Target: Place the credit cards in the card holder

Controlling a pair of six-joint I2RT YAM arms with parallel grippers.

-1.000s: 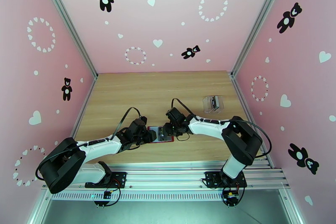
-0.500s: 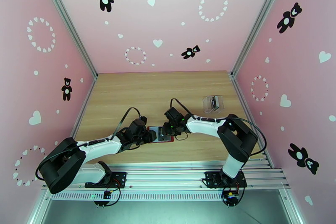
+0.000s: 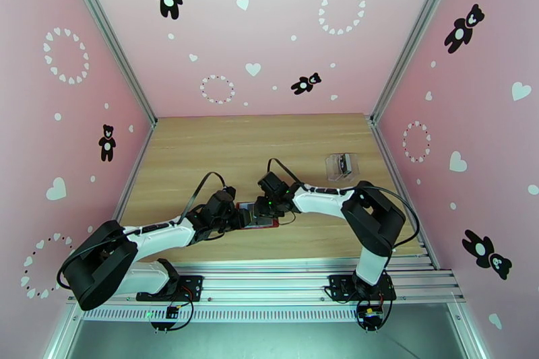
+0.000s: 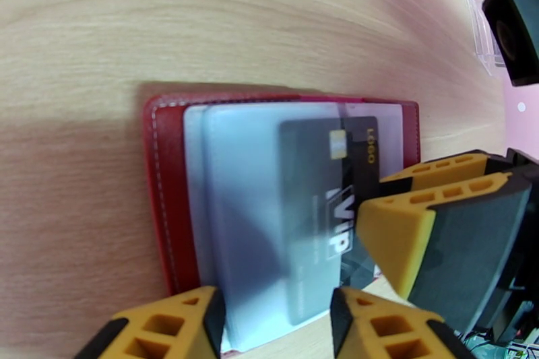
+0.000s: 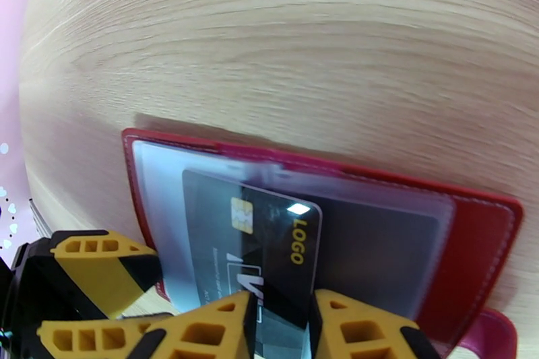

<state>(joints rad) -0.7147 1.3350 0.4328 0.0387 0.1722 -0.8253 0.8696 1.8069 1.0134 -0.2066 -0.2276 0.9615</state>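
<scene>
both arms meet near the front middle of the wooden table [image 3: 202,151], with the red card holder [image 3: 269,223] lying open and flat between them.

in the left wrist view the card holder [image 4: 165,205] shows its red stitched border and pale, cloudy plastic sleeves on top. a dark credit card [image 4: 316,192] with a chip, "vip" and gold "logo" lettering sits partway under the top sleeve, and its outer end sticks out toward the right gripper [image 4: 431,219].

the right wrist view shows the same card [image 5: 256,239] over the holder [image 5: 485,232], chip end furthest in. the right gripper [image 5: 283,323] has its orange fingers close together right over the card's near end, with a narrow gap between them. honestly can't tell if it's actually pinching the card or just resting on it. there's a darker patch further along under the sleeve, and i can't tell if that's another card. the snap tab [image 5: 495,337] pokes out at the bottom right corner.

the left gripper [image 4: 273,327] has its jaws clearly apart, sitting over the near edge of the sleeves, and it doesn't look clamped on anything. from above, the left gripper [image 3: 232,217] is at the holder's left end and the right gripper [image 3: 268,207] is over its middle.

a clear plastic box [image 3: 341,166] sits well apart toward the back right, with something dark inside it.
</scene>
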